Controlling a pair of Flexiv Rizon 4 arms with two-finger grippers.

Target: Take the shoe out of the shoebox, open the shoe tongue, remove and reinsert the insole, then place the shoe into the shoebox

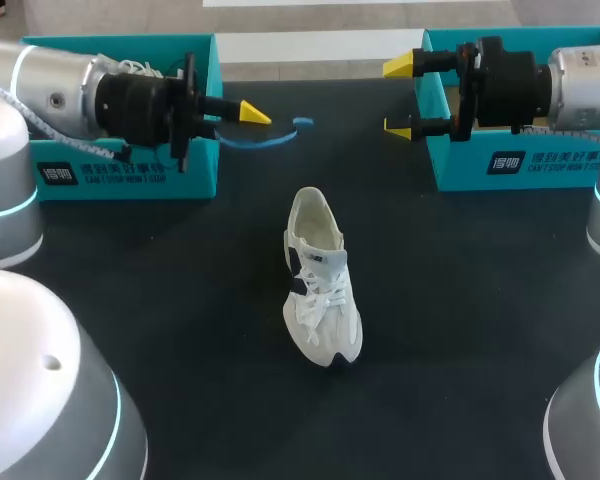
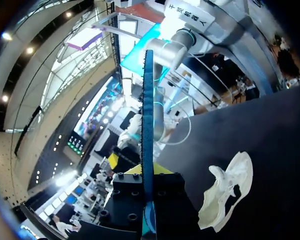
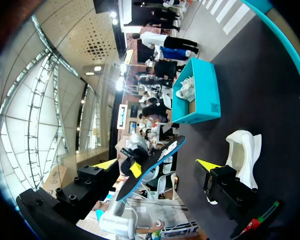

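At table centre lies the white shoe [image 1: 320, 275], toe toward 6 o'clock. Around 11 o'clock from it, the left gripper [image 1: 255, 113] seems clamped on the blue insole [image 2: 148, 130]; at 1 o'clock the right gripper [image 1: 398, 98] gapes wide.
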